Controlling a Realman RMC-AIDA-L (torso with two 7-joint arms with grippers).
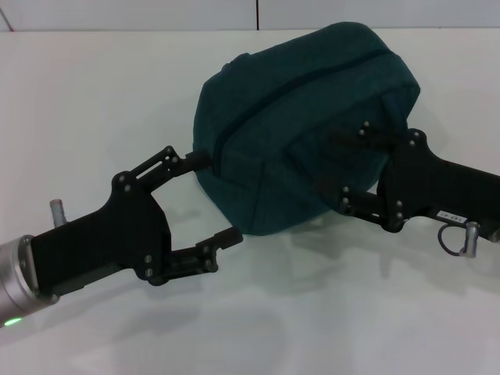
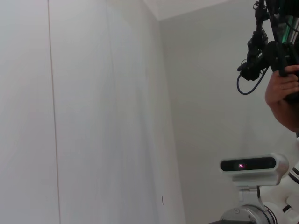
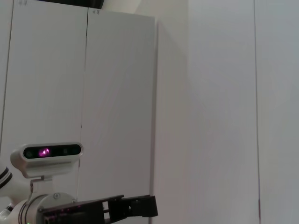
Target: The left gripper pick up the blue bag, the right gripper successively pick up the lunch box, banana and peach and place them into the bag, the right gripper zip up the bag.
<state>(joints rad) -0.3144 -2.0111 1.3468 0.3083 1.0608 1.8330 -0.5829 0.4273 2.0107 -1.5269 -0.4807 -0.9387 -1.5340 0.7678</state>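
Note:
The blue bag [image 1: 305,117] lies on its side on the white table [image 1: 94,101], and its zipper line [image 1: 273,94] looks closed. My left gripper [image 1: 217,197] is at the bag's left side, open, with its upper fingertip [image 1: 199,158] at the bag's edge and nothing between the fingers. My right gripper [image 1: 337,172] reaches in from the right, its fingers spread apart against the bag's front face. The lunch box, banana and peach are out of view. Neither wrist view shows the bag.
The table's back edge [image 1: 117,31] meets a pale wall. The wrist views show white wall panels and the other arm's wrist camera [image 2: 254,164] [image 3: 46,153]. A person's hand [image 2: 284,95] holds a black device in the left wrist view.

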